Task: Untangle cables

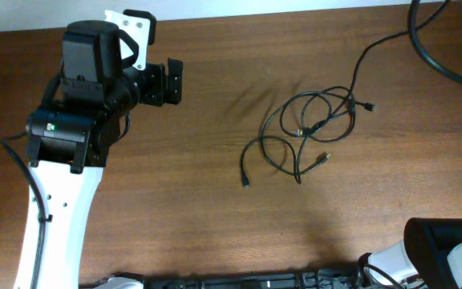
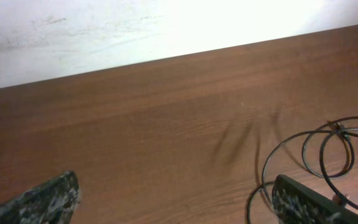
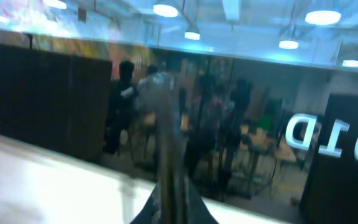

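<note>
The cables (image 1: 307,128) lie as a loose tangle of thin black loops on the wooden table (image 1: 215,217), right of centre. Small plugs stick out at the lower left (image 1: 245,181) and the right (image 1: 369,106). My left gripper (image 1: 179,83) hangs open at the upper left, pointing right, well apart from the tangle. In the left wrist view its fingers (image 2: 45,199) stand wide with bare wood between them, and the cables (image 2: 328,152) loop beside the right finger. My right gripper (image 3: 169,180) is shut on a black cable and points up at the room.
A thick black wire (image 1: 443,68) curves across the table's far right corner, and a thin cord (image 1: 367,56) runs from the tangle towards it. The right arm's base (image 1: 447,253) sits at the bottom right. A white wall (image 2: 104,31) borders the far edge.
</note>
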Motion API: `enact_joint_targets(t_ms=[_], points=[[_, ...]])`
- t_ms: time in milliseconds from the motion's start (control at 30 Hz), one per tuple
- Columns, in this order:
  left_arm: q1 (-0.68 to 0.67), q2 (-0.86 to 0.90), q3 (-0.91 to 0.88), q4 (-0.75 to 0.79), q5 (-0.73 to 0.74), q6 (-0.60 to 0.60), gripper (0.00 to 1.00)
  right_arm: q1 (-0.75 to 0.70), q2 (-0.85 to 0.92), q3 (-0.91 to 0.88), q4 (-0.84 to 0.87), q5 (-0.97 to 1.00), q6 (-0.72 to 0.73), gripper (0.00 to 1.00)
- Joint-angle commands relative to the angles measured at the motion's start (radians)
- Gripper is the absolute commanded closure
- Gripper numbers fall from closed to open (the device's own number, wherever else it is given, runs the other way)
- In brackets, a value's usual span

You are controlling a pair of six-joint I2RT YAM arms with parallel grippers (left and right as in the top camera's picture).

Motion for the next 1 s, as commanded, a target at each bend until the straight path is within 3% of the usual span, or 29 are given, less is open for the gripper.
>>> enact_joint_targets(t_ms=[0,133,500,600,667,800,967], points=[[0.003,-0.02,0.012,0.002,-0.003,-0.014,0.01,0.005,-0.002,0.013,0.111,-0.005,0.013,0.96],[0.003,-0.02,0.012,0.002,-0.003,-0.013,0.01,0.005,-0.002,0.013,0.192,-0.005,0.013,0.96],[0.003,-0.02,0.012,0.0,0.002,-0.014,0.01,0.005,-0.002,0.013,0.117,-0.005,0.035,0.96],[0.003,-0.016,0.01,-0.047,0.15,-0.01,0.01,0.005,-0.002,0.013,0.092,-0.005,0.035,0.96],[-0.016,0.013,0.008,-0.086,0.38,0.171,0.01,0.005,-0.002,0.013,0.07,-0.005,0.035,0.96],[-0.057,0.089,0.008,-0.179,0.494,0.221,0.01,0.005,-0.002,0.013,0.07,-0.005,0.035,0.96],[-0.181,0.217,0.008,-0.303,0.717,0.676,0.01,0.005,-0.002,0.013,0.063,-0.005,0.039,0.96]])
